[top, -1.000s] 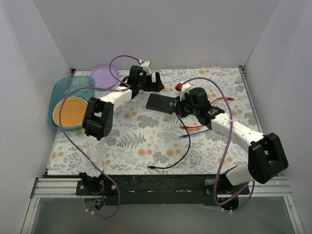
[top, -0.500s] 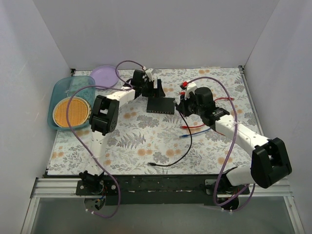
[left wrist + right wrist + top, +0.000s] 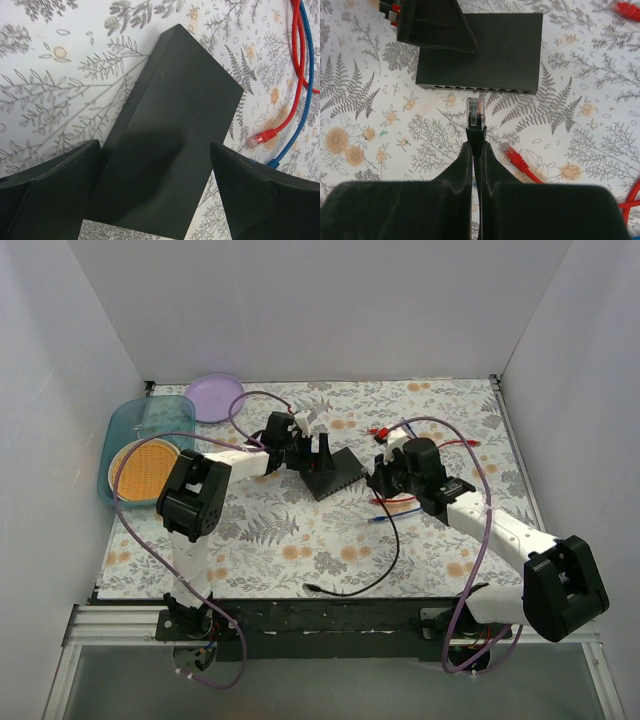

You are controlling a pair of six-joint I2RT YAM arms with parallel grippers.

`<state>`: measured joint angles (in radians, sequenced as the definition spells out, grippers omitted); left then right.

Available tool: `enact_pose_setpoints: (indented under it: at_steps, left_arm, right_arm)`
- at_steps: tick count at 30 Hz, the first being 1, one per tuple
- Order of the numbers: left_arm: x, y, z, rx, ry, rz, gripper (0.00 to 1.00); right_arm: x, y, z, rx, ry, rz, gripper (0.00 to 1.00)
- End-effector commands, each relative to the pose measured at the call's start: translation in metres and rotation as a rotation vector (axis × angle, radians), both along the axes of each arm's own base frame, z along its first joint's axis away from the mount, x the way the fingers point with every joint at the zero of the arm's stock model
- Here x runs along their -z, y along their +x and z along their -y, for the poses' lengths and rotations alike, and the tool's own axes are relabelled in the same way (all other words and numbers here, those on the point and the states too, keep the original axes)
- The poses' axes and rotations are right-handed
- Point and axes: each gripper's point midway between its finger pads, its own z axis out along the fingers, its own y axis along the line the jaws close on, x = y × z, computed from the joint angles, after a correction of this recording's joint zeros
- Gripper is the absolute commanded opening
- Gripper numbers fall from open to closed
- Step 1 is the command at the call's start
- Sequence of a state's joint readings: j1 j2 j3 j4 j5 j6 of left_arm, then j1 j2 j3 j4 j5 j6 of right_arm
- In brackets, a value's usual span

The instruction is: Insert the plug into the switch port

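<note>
The switch (image 3: 335,472) is a flat black box lying askew on the floral mat. My left gripper (image 3: 320,454) straddles its width with the jaws wide. In the left wrist view both fingers of the left gripper (image 3: 154,145) stand beside the long sides of the switch (image 3: 175,135). My right gripper (image 3: 476,145) is shut on the black boot of a clear plug (image 3: 476,114). The plug points at the port row (image 3: 477,90) on the switch (image 3: 485,47), a short gap away. In the top view the right gripper (image 3: 379,480) sits just right of the switch.
A black cable trails from the plug to a loose end (image 3: 312,587) near the front. Red (image 3: 512,154) and blue (image 3: 380,520) cables lie under the right arm. A teal bin (image 3: 125,420) holding an orange disc and a purple plate (image 3: 213,397) sit far left.
The left gripper has closed a little around the switch, pulled it toward the near side and turned it. The right gripper has followed nearer with the plug, still shut.
</note>
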<state>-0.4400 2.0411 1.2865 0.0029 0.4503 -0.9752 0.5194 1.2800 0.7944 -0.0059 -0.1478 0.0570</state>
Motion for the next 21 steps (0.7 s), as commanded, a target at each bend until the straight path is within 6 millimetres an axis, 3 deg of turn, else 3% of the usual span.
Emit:
enact_pose_setpoints:
  at_steps: [1,5,6,7,11,15,21]
  left_arm:
    - [0.002,-0.026,-0.006,-0.023,0.026,-0.034,0.92]
    - [-0.007,-0.011,-0.012,-0.078,0.053,0.016,0.95]
    - [-0.002,-0.009,-0.013,-0.078,0.066,0.01,0.96]
    - [-0.011,0.001,-0.008,-0.075,0.058,0.032,0.96]
    - [-0.003,0.008,-0.004,-0.054,0.06,0.016,0.96]
    - [0.001,0.006,0.0,-0.034,0.045,0.01,0.96]
    - [0.0,0.001,-0.004,-0.036,0.045,0.025,0.97]
  right_arm:
    - [0.013,-0.018,-0.005,-0.024,0.003,-0.035,0.01]
    - [0.031,-0.035,-0.021,-0.061,-0.049,-0.055,0.01]
    - [0.034,-0.038,-0.026,-0.068,-0.065,-0.055,0.01]
    - [0.046,-0.043,-0.024,-0.072,-0.095,-0.091,0.01]
    - [0.058,-0.048,-0.032,-0.089,-0.147,-0.099,0.01]
    - [0.081,-0.049,-0.035,-0.086,-0.236,-0.144,0.01]
    - [0.096,-0.044,-0.047,-0.101,-0.241,-0.182,0.01]
